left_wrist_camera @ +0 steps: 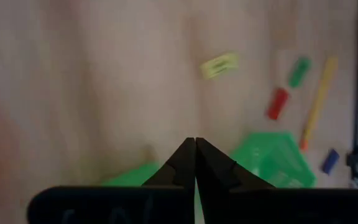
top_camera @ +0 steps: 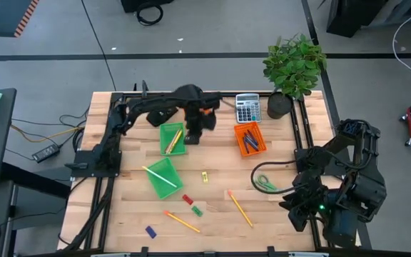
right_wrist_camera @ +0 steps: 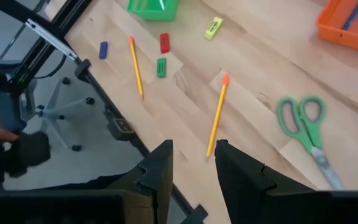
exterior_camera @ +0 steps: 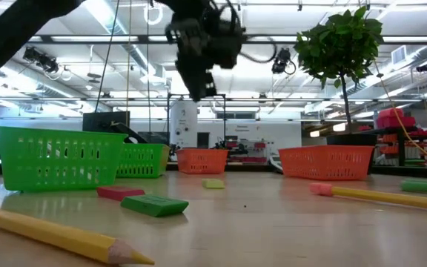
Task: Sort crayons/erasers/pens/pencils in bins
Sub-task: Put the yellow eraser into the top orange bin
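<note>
Your left tool (top_camera: 191,135) is pinched fully closed with nothing in it, hanging above the far middle of the worktop (top_camera: 212,214), just right of the far green bin (top_camera: 172,138), which has pencils in it. Your right tool (right_wrist_camera: 192,163) sits parked off the near right corner, jaws apart, empty.

The near green bin (top_camera: 161,176) also carries a pencil. The orange bin (top_camera: 250,138) right of centre holds pens; a second orange bin (top_camera: 205,108) sits far, mostly hidden by your left arm.

Loose on the worktop: yellow eraser (top_camera: 205,176) mid, red eraser (top_camera: 187,199) and green eraser (top_camera: 197,210) near it, blue eraser (top_camera: 150,231) at the near edge, two pencils (top_camera: 240,208) near, and green scissors (top_camera: 265,183) to the right.
</note>
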`<state>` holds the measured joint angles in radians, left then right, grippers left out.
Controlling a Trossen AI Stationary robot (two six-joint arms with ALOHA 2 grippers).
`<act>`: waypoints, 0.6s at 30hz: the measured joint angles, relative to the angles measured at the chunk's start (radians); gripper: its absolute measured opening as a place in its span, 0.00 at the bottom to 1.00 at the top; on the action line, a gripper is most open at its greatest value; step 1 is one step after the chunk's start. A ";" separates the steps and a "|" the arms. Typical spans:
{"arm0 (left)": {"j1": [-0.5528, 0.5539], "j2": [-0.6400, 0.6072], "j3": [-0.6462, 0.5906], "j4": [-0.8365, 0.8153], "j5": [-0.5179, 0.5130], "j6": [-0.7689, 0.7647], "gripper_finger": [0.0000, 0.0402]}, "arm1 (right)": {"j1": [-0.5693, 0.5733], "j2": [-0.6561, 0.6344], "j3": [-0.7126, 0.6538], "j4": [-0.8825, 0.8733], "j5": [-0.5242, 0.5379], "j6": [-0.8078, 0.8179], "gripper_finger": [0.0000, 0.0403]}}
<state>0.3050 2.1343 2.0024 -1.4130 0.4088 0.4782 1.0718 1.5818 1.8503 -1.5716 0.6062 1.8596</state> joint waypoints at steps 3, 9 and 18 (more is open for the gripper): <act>-0.048 -0.019 -0.015 0.053 0.023 0.023 0.06 | -0.008 0.000 0.000 -0.001 0.003 -0.015 0.31; -0.150 -0.015 -0.015 0.146 -0.142 -0.079 0.06 | -0.021 -0.001 0.000 0.000 0.014 -0.049 0.31; -0.198 0.003 -0.058 0.162 -0.106 -0.267 0.12 | -0.011 -0.001 0.000 0.000 0.015 -0.055 0.31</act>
<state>0.1071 2.1377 1.9447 -1.2515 0.3024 0.2115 1.0609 1.5810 1.8503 -1.5712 0.6209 1.8042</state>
